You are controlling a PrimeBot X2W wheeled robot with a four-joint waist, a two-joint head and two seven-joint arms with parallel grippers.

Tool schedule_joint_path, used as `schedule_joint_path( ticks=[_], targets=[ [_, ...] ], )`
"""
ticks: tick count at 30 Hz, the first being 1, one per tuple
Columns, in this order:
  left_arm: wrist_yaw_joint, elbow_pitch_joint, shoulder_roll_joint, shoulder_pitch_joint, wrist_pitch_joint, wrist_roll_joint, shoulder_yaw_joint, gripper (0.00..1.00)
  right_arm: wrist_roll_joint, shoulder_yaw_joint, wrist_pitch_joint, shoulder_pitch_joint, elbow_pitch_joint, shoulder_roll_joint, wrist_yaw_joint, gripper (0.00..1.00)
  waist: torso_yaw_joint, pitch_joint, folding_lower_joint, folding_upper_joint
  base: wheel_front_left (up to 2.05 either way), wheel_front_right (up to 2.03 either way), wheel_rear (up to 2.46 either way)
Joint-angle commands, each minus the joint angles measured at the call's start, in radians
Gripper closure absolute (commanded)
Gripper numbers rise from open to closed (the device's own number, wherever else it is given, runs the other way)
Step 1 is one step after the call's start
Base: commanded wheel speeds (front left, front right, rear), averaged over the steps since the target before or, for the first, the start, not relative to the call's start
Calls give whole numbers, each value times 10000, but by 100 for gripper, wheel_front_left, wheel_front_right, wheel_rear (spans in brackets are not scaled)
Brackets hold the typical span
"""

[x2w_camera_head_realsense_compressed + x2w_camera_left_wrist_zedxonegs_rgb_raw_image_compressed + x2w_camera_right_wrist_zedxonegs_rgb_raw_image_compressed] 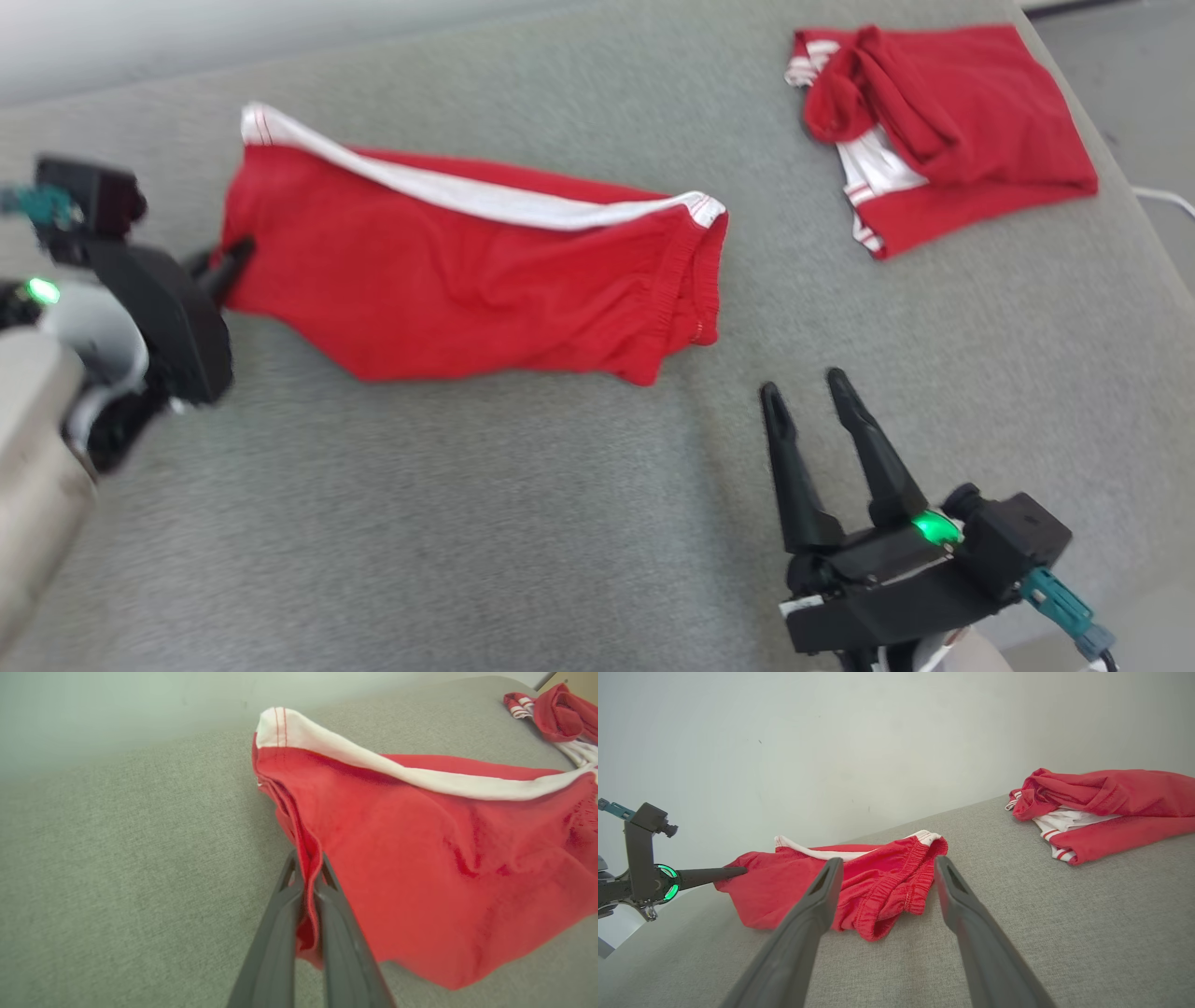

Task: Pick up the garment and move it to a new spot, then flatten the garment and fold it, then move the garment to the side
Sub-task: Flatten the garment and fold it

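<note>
The garment (467, 271) is a pair of red shorts with a white side stripe, lying folded on the grey cushion; it also shows as the garment (434, 858) and the garment (859, 882). My left gripper (233, 257) is shut on its left hem edge, and in the left wrist view the left gripper (308, 868) pinches a red fold between both fingers. The left gripper (738, 872) lifts that edge a little. My right gripper (803, 392) stands open near the shorts' elastic waistband, not touching; the right gripper (887, 868) frames the waistband.
A second red and white garment (934, 121) lies crumpled at the far right of the grey cushion (523, 523); it also shows as the second garment (1106, 807). A pale wall (878, 737) rises behind. The cushion's right edge runs close to that pile.
</note>
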Motion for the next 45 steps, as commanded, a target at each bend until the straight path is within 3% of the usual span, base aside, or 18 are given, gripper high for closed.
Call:
schedule_joint_path(
  ticks=[1,8,18,19,20,25,29,34,36,41,45],
  targets=[
    [27,-89,24,313,-163,-100,29,100,30,-102,-43,159,50,4,-28,0,539,-559,0,0,0,0,0],
    [254,-818,22,1680,-883,-459,105,100,-19,-758,-43,691,217,3,-28,0,1146,-1153,0,0,0,0,0],
    [1062,-2075,244,3561,-1932,-813,221,100,-105,-1175,-30,1253,355,5,-28,0,1503,-1371,0,0,0,0,0],
    [1149,-2097,225,3686,-2077,-770,224,55,-105,-1161,-10,1248,365,5,-28,0,1504,-1387,0,0,0,0,0],
    [1211,-2104,178,3794,-2276,-774,265,0,-116,-1155,5,1238,377,2,-28,0,1505,-1409,0,0,0,0,0],
    [1525,-2088,-29,4114,-3316,-459,595,0,-227,-1234,88,1114,390,3,-28,0,1537,-1568,0,0,0,0,0],
    [1900,-2232,-234,4441,-3582,-26,1425,0,-350,-1401,119,1135,339,3,-28,0,1685,-1747,0,0,0,0,0],
    [2171,-3123,-796,5436,-3582,1465,4025,0,-479,-1579,160,1166,223,3,-28,0,1963,-1894,0,0,0,0,0],
    [2181,-3301,-949,5671,-3583,1804,4535,0,-507,-1585,173,1158,208,5,-28,0,2008,-1920,0,0,0,0,0],
    [2028,-4144,-1752,6824,-3586,3544,6694,0,-632,-1690,191,1152,189,4,-28,0,2242,-2090,0,0,0,0,0],
    [1882,-4707,-2387,7595,-3585,4978,7888,0,-688,-1804,190,1266,190,4,-28,0,2410,-2259,0,0,0,0,0]
  ],
)
